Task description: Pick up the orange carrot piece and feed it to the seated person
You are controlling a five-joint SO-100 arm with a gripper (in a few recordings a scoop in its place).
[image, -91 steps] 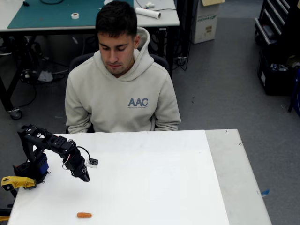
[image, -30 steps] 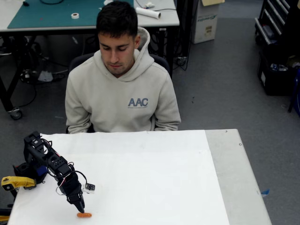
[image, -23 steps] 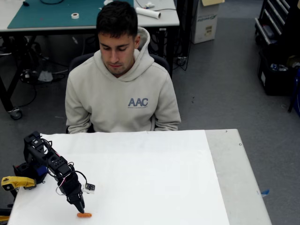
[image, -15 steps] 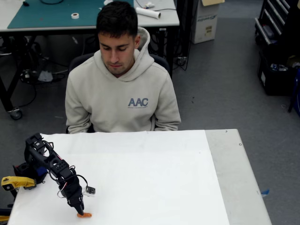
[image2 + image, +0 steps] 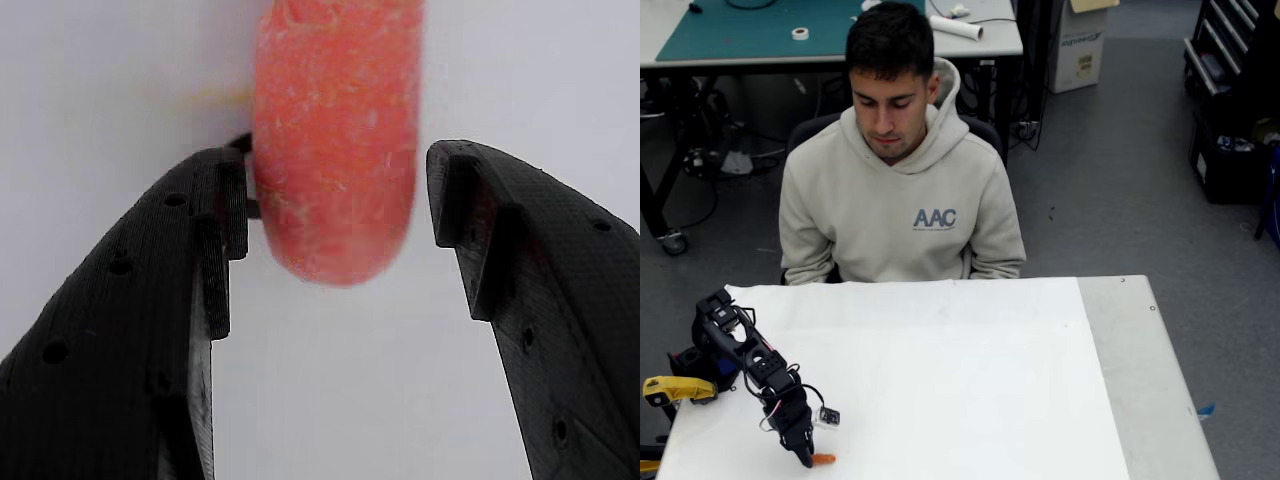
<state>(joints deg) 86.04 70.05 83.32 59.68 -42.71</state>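
Gripper (image 5: 325, 235) fingers stand parted around the orange carrot piece (image 5: 335, 140), released and not yet clamped. In the wrist view the left finger (image 5: 190, 260) sits against or just beside the carrot's side, while the right finger (image 5: 500, 240) stands clear of it with a strip of white surface between. The carrot's rounded end lies between the two fingertips and the rest of it runs up out of the top of that view.

From the fixed view, the gripper (image 5: 803, 457) is down at the white table (image 5: 970, 380), at its near left edge, with the carrot piece (image 5: 822, 459) lying flat on the surface and poking out just to the right of the black tip. The seated person (image 5: 898, 170) sits behind the table's far edge, well apart from the carrot, looking down toward the tabletop.

I judge the step in hand to be the grasp: the approach looks complete, and lifting and feeding remain. The next move calls for closing the fingers squarely on the carrot. Since only its end sits between the tips, the hold may be shallow; the piece could pivot or slip out as the fingers close, so a slight push further along it first might help.
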